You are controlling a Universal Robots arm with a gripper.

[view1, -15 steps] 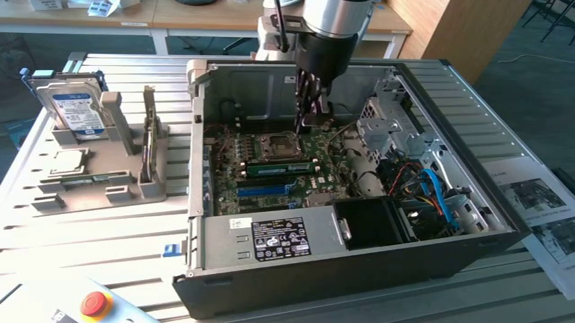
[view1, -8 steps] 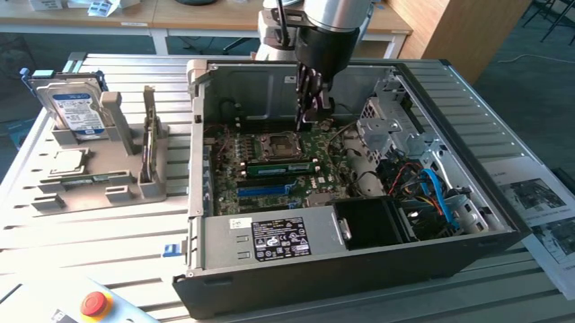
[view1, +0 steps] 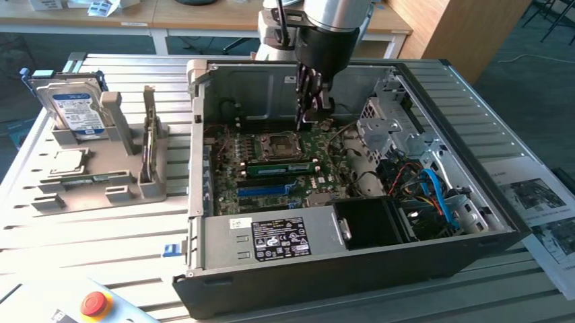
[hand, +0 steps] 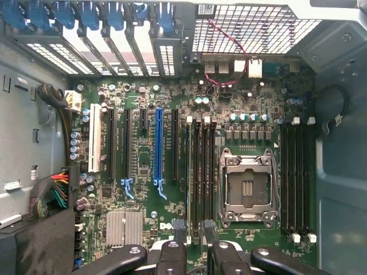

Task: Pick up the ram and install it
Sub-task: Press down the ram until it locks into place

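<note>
Hovering inside the case (view1: 359, 276), my claw (view1: 314, 116) has jaws apart, nothing gripped. Ram (view1: 280, 166) stands on the motherboard (hand: 143, 172) just beside the CPU socket (hand: 246, 186). I read this as the seating stage; latches not confirmable. Any move from here needs a straight vertical path: drive cage (view1: 395, 131) and rear wall sit close. Second stick (view1: 88, 180) lies on the fixture (view1: 81, 202).

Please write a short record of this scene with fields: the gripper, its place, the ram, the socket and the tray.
gripper: open, nothing seen between its fingers
place: inside the computer case, over the motherboard, close to the CPU socket
CPU socket: looks empty
ram: one green stick appears to sit in a slot beside the socket
grey tray: on the exterior view's left of the case, holding a hard drive and a processor chip
</note>
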